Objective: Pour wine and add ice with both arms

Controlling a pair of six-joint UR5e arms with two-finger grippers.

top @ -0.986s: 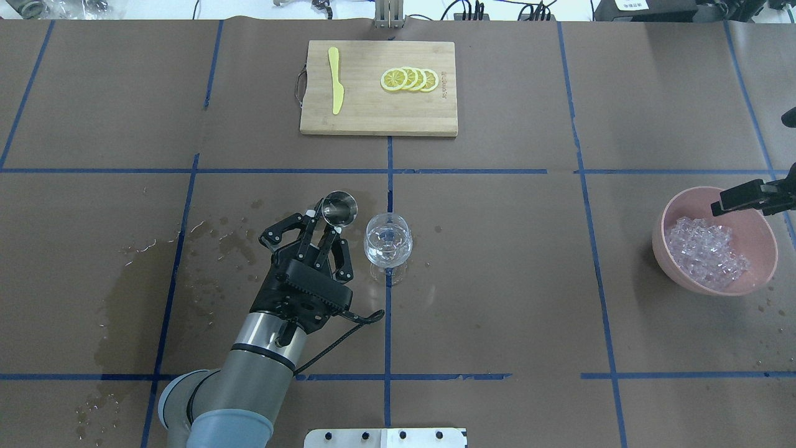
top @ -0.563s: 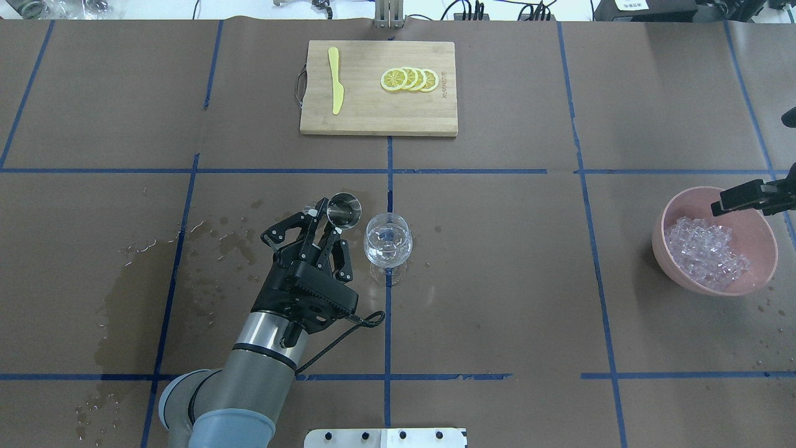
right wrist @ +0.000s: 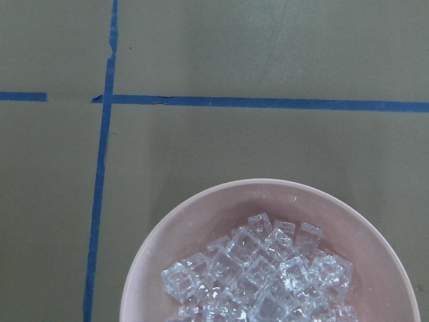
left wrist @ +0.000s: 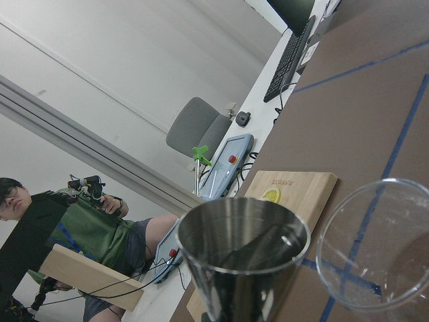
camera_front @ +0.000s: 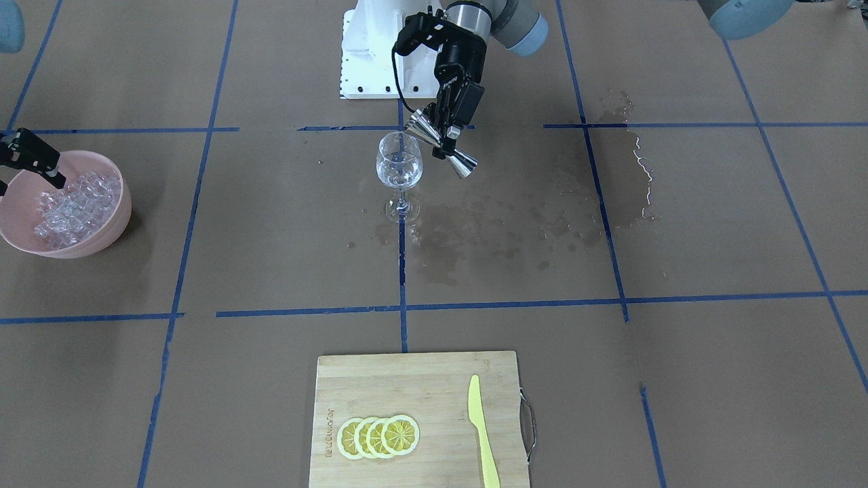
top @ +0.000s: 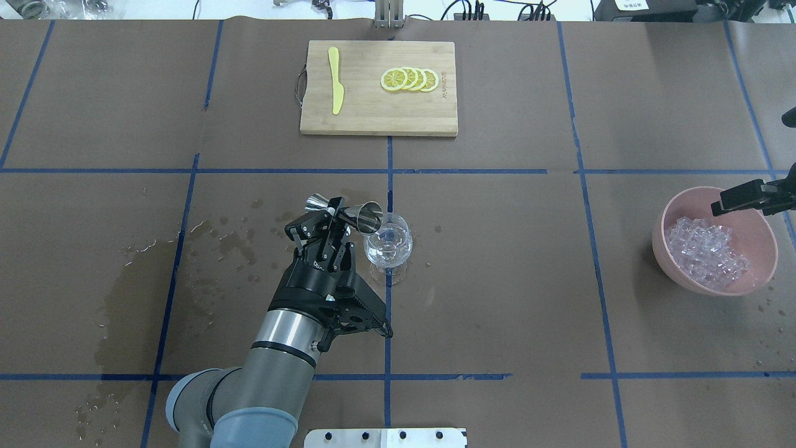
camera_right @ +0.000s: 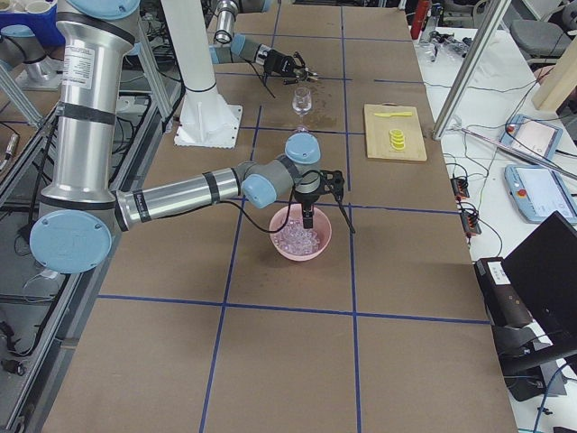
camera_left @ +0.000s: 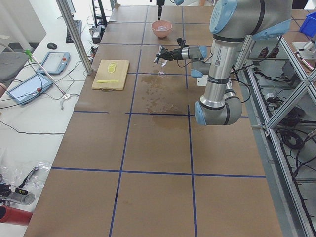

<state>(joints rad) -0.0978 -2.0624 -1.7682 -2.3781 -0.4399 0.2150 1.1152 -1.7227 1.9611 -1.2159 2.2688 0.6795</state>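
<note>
My left gripper (top: pixel 336 216) is shut on a steel jigger (top: pixel 359 215), which lies tipped on its side with its mouth over the rim of a stemmed wine glass (top: pixel 387 244). The front-facing view shows that jigger (camera_front: pixel 442 145) slanting down away from the glass (camera_front: pixel 399 166). A little clear wine glints in the glass bowl, barely visible. Far right, my right gripper (top: pixel 746 198) hovers over the back rim of a pink bowl (top: pixel 665 218) heaped with ice (top: pixel 706 252). Its fingers are wide open. The right wrist view looks down on the ice (right wrist: pixel 268 282).
A bamboo cutting board (top: pixel 373 115) at the far middle carries lemon slices (top: pixel 410 79) and a yellow knife (top: pixel 336 81). Dark wet stains (top: pixel 137 280) spread over the brown paper left of the glass. A white base plate (top: pixel 385 437) sits at the near edge.
My left wrist has rolled and shifted right, tipping the jigger from near upright to sideways with its mouth at the glass rim. The right arm has not moved.
</note>
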